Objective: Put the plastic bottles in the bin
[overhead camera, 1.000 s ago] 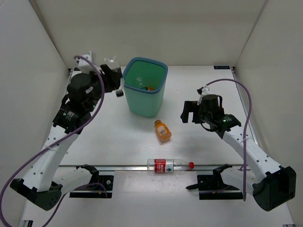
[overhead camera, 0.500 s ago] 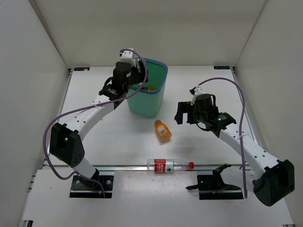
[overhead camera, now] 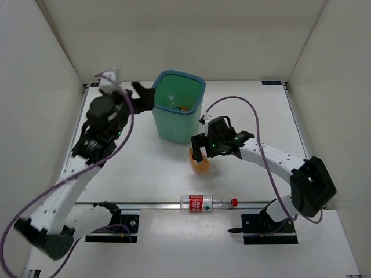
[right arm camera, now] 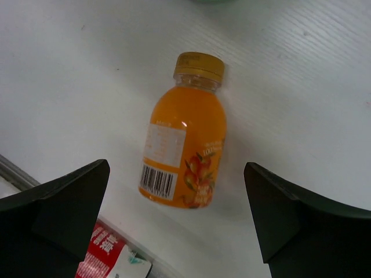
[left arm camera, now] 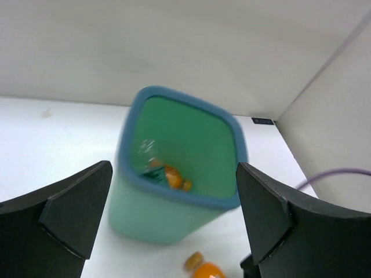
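In the top view, the left gripper point(overhead camera: 143, 97) has moved back from the mouth of the bin point(overhead camera: 174, 128), where it was half a second ago. It is now just left of the bin, with fingers wide and nothing in them. I judge that its drop is done. The right gripper point(overhead camera: 200, 152) was well right of the bin before. It has now swung in front of the bin and is over the orange bottle point(overhead camera: 202, 167), so this is probably the next pick. The long bottle point(overhead camera: 207, 202) lies further in front of the bin, where it was before. In the left wrist view, the left gripper point(left arm camera: 174, 167) is wide and empty. The bin point(left arm camera: 179, 201) stands below it, with a binned bottle point(left arm camera: 173, 176) and something clear at its bottom. In the right wrist view, the right gripper point(right arm camera: 177, 167) is wide, one finger on each side of the orange bottle point(right arm camera: 185, 150), and does not touch it. This bottle lies on its side on the table. A red label of the long bottle point(right arm camera: 110, 256) shows at the lower edge.
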`<action>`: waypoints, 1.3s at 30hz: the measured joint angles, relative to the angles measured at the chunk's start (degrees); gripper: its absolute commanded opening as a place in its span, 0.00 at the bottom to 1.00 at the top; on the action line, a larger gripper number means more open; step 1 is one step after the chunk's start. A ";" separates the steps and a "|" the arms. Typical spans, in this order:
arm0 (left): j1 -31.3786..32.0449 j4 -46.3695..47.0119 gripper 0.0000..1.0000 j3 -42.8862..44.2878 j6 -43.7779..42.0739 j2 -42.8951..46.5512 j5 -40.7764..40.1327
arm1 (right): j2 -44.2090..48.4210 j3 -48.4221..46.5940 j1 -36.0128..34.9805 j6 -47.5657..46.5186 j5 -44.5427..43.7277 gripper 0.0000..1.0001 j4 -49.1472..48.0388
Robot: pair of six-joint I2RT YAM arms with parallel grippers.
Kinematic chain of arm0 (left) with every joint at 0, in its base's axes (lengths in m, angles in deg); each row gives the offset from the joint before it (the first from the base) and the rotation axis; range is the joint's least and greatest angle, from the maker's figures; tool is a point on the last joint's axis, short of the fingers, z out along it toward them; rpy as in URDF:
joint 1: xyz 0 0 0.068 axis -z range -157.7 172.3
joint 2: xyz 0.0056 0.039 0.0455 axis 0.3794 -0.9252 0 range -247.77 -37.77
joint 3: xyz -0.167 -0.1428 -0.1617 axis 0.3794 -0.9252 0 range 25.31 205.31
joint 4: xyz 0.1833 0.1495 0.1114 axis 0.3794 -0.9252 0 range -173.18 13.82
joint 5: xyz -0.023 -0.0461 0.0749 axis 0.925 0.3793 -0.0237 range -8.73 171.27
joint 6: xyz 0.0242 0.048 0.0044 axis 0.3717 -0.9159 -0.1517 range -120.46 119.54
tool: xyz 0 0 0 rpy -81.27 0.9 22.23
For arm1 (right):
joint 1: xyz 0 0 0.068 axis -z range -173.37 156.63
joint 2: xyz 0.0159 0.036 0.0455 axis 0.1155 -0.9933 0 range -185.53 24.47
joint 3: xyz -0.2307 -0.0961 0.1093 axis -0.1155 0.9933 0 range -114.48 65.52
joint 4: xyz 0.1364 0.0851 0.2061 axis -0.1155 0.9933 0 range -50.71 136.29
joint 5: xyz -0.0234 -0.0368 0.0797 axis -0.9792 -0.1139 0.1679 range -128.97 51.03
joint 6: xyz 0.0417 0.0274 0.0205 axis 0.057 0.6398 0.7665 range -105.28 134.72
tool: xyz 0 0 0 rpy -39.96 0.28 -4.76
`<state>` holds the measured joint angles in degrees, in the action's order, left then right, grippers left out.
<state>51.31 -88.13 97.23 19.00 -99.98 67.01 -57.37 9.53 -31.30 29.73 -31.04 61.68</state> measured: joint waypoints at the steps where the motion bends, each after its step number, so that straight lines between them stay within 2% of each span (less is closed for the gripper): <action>1: -0.90 -1.40 0.99 -2.80 0.79 4.39 -0.11 | -1.97 -0.83 -0.55 -0.24 0.00 1.00 0.13; 5: -4.42 -9.97 0.98 -13.22 3.72 15.82 -0.33 | -9.75 -4.24 -2.60 -1.84 -2.36 0.98 0.37; 7: -5.64 -14.60 0.98 -19.21 5.62 18.75 -0.20 | -13.07 -5.38 -3.34 -2.27 -4.00 0.93 0.85; 9: -6.78 -19.08 0.98 -25.81 8.04 21.31 0.50 | -15.47 -5.90 -3.87 -2.54 -5.05 0.80 1.66; 10: -7.37 -21.68 0.99 -28.89 9.44 22.62 1.11 | -16.39 -5.92 -4.24 -2.43 -5.46 0.63 2.16; 11: -7.82 -23.76 0.98 -31.32 10.82 23.82 1.68 | -16.94 -5.92 -4.48 -2.40 -6.01 0.52 2.71; 12: -8.11 -25.40 0.99 -33.38 12.26 25.24 2.25 | -17.18 -5.92 -4.66 -2.16 -6.38 0.50 3.08; 16: -8.46 -29.64 0.99 -37.35 17.38 31.56 4.24 | -16.68 -8.09 -6.21 -2.54 -8.22 0.49 6.05; 19: -7.89 -30.64 0.99 -37.51 19.32 32.83 4.26 | -15.32 -14.95 -9.31 -4.92 -9.53 0.46 11.23; 22: -7.80 -31.06 0.99 -37.64 20.04 32.63 4.42 | -12.04 -23.61 -13.40 -8.04 -10.21 0.47 12.87; 24: -7.80 -30.99 0.99 -37.88 20.22 32.52 4.72 | -8.94 -29.07 -15.69 -11.26 -10.56 0.41 11.10; 26: -7.82 -30.88 0.98 -37.92 20.24 32.06 5.22 | -6.73 -34.47 -16.65 -14.21 -10.12 0.41 9.20; 31: -7.61 -29.99 0.98 -38.23 20.15 31.08 6.80 | -8.00 -47.43 -10.64 -19.41 -9.29 0.40 0.55; 35: -7.08 -28.81 0.99 -38.45 19.17 31.06 8.90 | -15.65 -55.93 -6.01 -22.03 -8.33 0.46 -4.63; 38: -6.23 -27.69 0.99 -38.42 16.48 29.29 11.34 | -22.49 -59.43 -5.38 -22.62 -7.93 0.56 -5.99; 39: -5.55 -27.45 0.99 -38.42 15.32 27.89 12.24 | -24.22 -59.36 -5.09 -22.49 -7.74 0.63 -5.86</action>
<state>45.76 -115.58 58.80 34.32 -72.09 79.25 -81.59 -49.83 -36.39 7.24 -38.78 55.82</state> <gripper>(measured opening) 0.987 0.619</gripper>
